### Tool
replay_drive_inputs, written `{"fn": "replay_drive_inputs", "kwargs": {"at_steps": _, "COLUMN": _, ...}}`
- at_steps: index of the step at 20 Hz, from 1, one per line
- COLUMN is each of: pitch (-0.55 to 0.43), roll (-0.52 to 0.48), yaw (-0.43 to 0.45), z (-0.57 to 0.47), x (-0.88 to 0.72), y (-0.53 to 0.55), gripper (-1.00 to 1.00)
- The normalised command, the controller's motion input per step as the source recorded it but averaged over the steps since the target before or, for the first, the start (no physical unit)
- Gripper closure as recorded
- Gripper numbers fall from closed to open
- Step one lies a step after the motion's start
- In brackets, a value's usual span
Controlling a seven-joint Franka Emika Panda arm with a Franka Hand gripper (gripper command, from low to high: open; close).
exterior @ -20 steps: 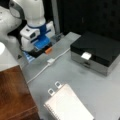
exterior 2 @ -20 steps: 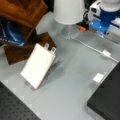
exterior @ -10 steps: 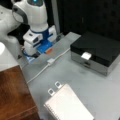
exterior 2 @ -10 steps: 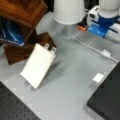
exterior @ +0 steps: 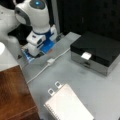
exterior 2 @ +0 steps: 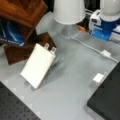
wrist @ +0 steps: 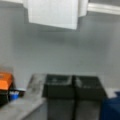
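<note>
My gripper (wrist: 73, 88) fills the bottom of the wrist view. Its two dark fingers (wrist: 58, 87) stand side by side, shut, with nothing between them. Grey table lies under them. In both front views the white and blue hand (exterior: 37, 43) (exterior 2: 105, 25) hangs low at the back of the table, right over a blue flat piece (exterior: 47, 47) (exterior 2: 102, 33). Nearest to it is a white cable with an inline switch (exterior: 50, 60) (exterior 2: 106, 53). A white pad with two clips (exterior: 67, 105) (exterior 2: 37, 65) lies further off and shows at the wrist view's top (wrist: 52, 12).
A black and grey box (exterior: 100, 50) carries a white tag (exterior: 86, 55) (exterior 2: 98, 77). A white lamp base (exterior 2: 68, 12) stands near the arm. Wooden pieces (exterior: 12, 95) (exterior 2: 22, 12) sit at one side. There is also an orange item (wrist: 5, 80) and a perforated black board (exterior 2: 12, 107).
The arm has drifted a little toward a front view's right over the blue piece. The pad, the cable and the box have stayed in place.
</note>
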Motion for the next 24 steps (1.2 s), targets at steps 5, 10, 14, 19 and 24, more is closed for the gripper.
{"fn": "replay_drive_inputs", "kwargs": {"at_steps": 5, "pitch": -0.412, "roll": 0.149, "yaw": 0.047, "z": -0.51, "x": -0.59, "y": 0.03, "gripper": 1.0}}
{"fn": "replay_drive_inputs", "kwargs": {"at_steps": 10, "pitch": -0.503, "roll": 0.162, "yaw": 0.005, "z": -0.49, "x": -0.64, "y": -0.01, "gripper": 1.0}}
{"fn": "replay_drive_inputs", "kwargs": {"at_steps": 14, "pitch": -0.55, "roll": 0.145, "yaw": -0.008, "z": -0.49, "x": -0.71, "y": -0.02, "gripper": 1.0}}
{"fn": "replay_drive_inputs", "kwargs": {"at_steps": 19, "pitch": -0.58, "roll": 0.124, "yaw": 0.002, "z": -0.52, "x": -0.79, "y": -0.07, "gripper": 1.0}}
{"fn": "replay_drive_inputs", "kwargs": {"at_steps": 24, "pitch": -0.608, "roll": 0.125, "yaw": 0.028, "z": -0.5, "x": -0.88, "y": -0.13, "gripper": 1.0}}
